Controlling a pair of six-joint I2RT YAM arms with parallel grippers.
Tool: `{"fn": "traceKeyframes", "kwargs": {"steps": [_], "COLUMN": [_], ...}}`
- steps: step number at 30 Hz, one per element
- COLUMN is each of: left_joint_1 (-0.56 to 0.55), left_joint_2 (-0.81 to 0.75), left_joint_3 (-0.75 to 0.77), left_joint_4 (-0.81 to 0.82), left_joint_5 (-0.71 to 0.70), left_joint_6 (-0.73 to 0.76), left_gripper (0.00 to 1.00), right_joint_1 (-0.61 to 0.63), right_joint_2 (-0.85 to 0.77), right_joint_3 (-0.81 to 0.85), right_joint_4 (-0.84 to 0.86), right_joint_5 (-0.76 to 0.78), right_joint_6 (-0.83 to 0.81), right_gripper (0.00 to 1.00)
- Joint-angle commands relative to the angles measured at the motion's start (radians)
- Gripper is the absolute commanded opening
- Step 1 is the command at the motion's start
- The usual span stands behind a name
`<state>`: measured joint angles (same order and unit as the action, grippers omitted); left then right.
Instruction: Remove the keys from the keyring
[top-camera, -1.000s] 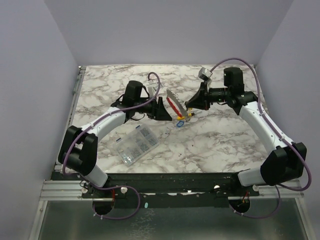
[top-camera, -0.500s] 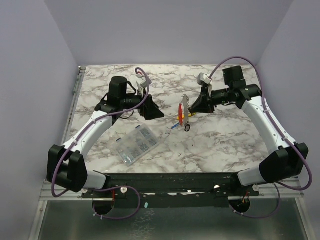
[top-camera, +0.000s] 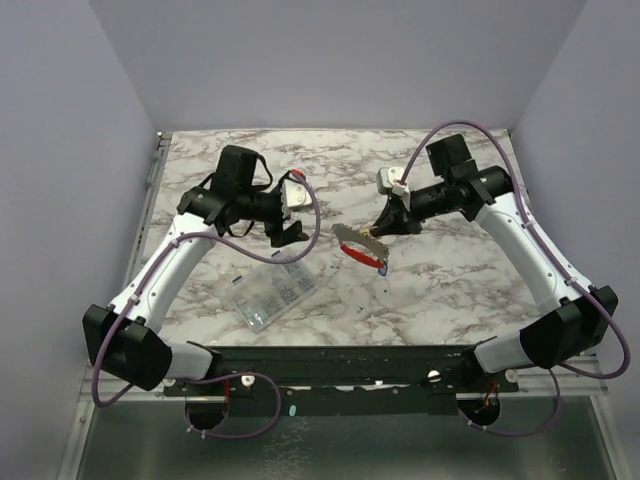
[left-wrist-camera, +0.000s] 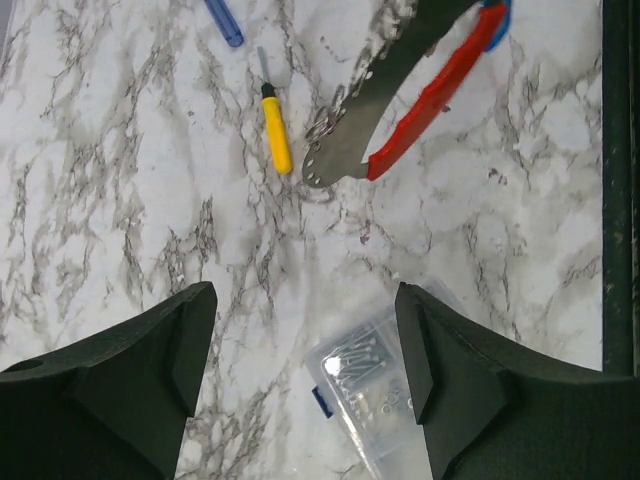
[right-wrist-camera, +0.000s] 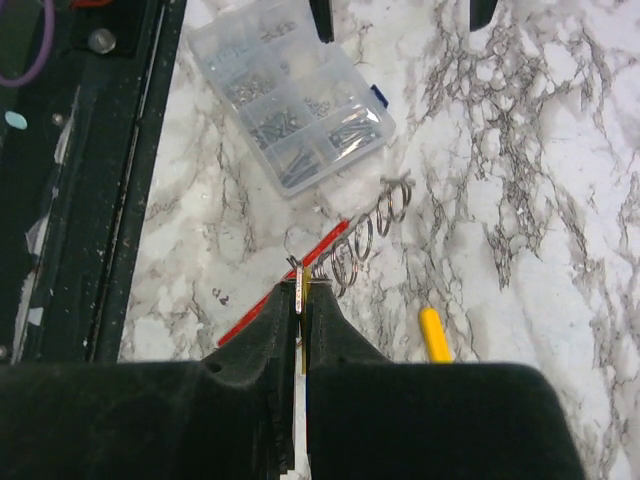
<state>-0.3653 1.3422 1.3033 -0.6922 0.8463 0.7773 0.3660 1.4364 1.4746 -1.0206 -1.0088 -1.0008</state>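
My right gripper (top-camera: 383, 224) (right-wrist-camera: 303, 290) is shut on the keys (right-wrist-camera: 302, 283). They show as thin silver and yellow edges pinched between the pads. The keyring hangs from them above the table. Its grey metal piece (top-camera: 357, 242) (left-wrist-camera: 365, 110) and red band (top-camera: 373, 258) (left-wrist-camera: 430, 100) reach left from the gripper. Several wire rings (right-wrist-camera: 365, 235) line its grey piece. A blue tag (left-wrist-camera: 497, 12) shows at the band's far end. My left gripper (top-camera: 291, 234) (left-wrist-camera: 305, 300) is open and empty, to the left of the keyring.
A clear plastic compartment box (top-camera: 274, 288) (left-wrist-camera: 375, 375) (right-wrist-camera: 295, 95) of small parts lies near the front left, under my left gripper. A yellow-handled screwdriver (left-wrist-camera: 275, 140) (right-wrist-camera: 433, 335) and a blue one (left-wrist-camera: 222, 20) lie on the marble table (top-camera: 450, 290).
My left gripper has drawn back to the left, away from the keyring. My right gripper has turned, and the keyring has swung from hanging upright to lying crosswise.
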Motion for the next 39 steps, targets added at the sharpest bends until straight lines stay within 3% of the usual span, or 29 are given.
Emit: {"fn": "traceKeyframes", "kwargs": {"steps": [1,6,14,19,24,29,39], "left_joint_1": [-0.091,-0.185,-0.3,-0.34,-0.338,-0.309,-0.104], "left_joint_2": [-0.075,-0.153,-0.224,-0.249,-0.228,-0.172,-0.138], "left_joint_3": [-0.035,-0.144,-0.254,-0.315,-0.306,-0.256,-0.272], "left_joint_4": [-0.133,-0.087,0.226,0.297,0.305,0.32,0.336], "left_joint_5": [-0.107,-0.179,-0.249,-0.236,-0.232,-0.24,-0.105], "left_joint_6": [0.382,0.541,0.343,0.429,0.447,0.303,-0.008], "left_gripper": [0.78,0.75,0.62,0.6,0.54,0.51,0.55], "right_joint_1": [0.063,0.136,0.17,0.172,0.199,0.249,0.284], "right_joint_2": [-0.015,-0.028,-0.005,-0.007,-0.008,-0.01,-0.079], "right_joint_3": [0.009,0.014,0.055,0.071,0.06,0.018,-0.183], "right_joint_4": [-0.006,0.02,0.015,0.02,0.04,0.098,0.366], "right_joint_5": [0.134,0.253,0.282,0.265,0.353,0.58,0.896], "right_joint_6": [-0.116,-0.177,-0.183,-0.223,-0.284,-0.36,-0.526], "right_gripper": [0.01,0.01,0.01,0.01,0.01,0.01,0.01]}}
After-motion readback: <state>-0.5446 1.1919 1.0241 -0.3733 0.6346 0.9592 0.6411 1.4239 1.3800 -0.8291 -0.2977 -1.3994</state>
